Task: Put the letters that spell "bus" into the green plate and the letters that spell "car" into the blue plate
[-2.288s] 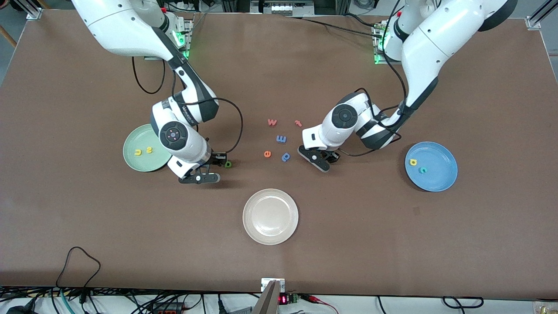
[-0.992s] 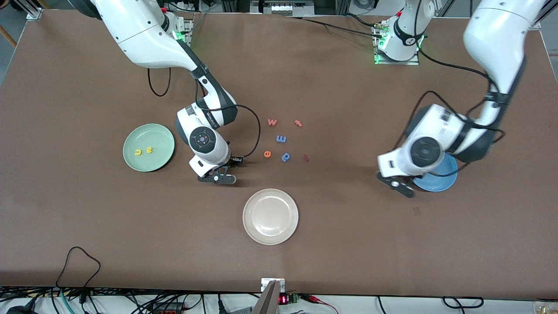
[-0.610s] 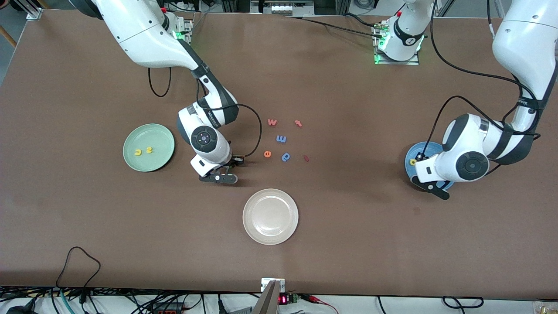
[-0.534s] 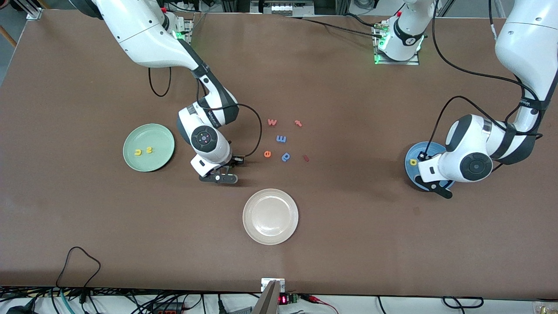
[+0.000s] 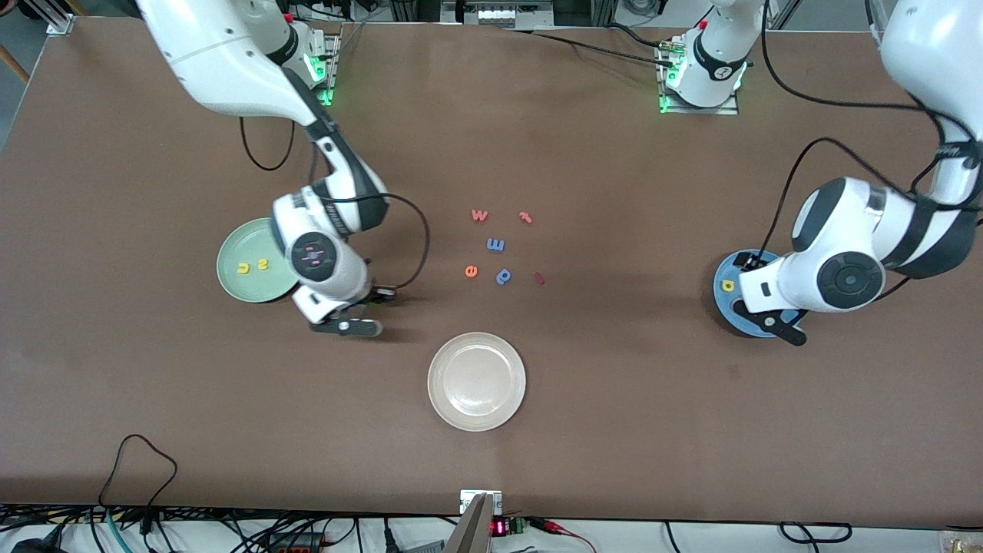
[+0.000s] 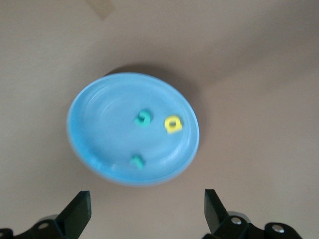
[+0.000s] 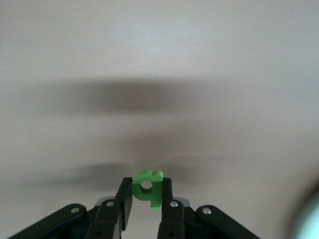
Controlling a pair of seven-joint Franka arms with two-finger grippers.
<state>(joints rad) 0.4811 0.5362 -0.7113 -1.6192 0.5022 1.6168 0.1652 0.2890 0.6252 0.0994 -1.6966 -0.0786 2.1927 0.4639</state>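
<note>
Right hand (image 5: 361, 306), front view: it hung over bare worktop (image 5: 153, 399) just beside the green plate (image 5: 249, 288), on the side toward the middle of the worktop. The plate already carried the yellow "u" (image 5: 243, 268) and yellow "s" (image 5: 263, 264). The coming move likely turned on this one relation: the plate lay from the hand toward the right arm's end of the worktop, a short sideways carry. The left hand (image 5: 768, 315) hung over the blue plate (image 5: 726, 307), where the yellow "a" (image 5: 728, 286) showed; the arm hid the rest of that plate.

Left wrist view: the left hand's fingers (image 6: 77, 214) stood wide apart and empty. Below them the blue plate held the teal "c" (image 6: 143, 119), the teal "r" (image 6: 136, 161) and the yellow "a". "Car" appeared complete.

Right wrist view: the right hand's fingers (image 7: 125, 198) were clamped on the green "b" (image 7: 148, 188), lifted clear of the bare worktop. No plate lay under the letter; only a pale sliver at the picture's edge, possibly the plate's rim.
</note>
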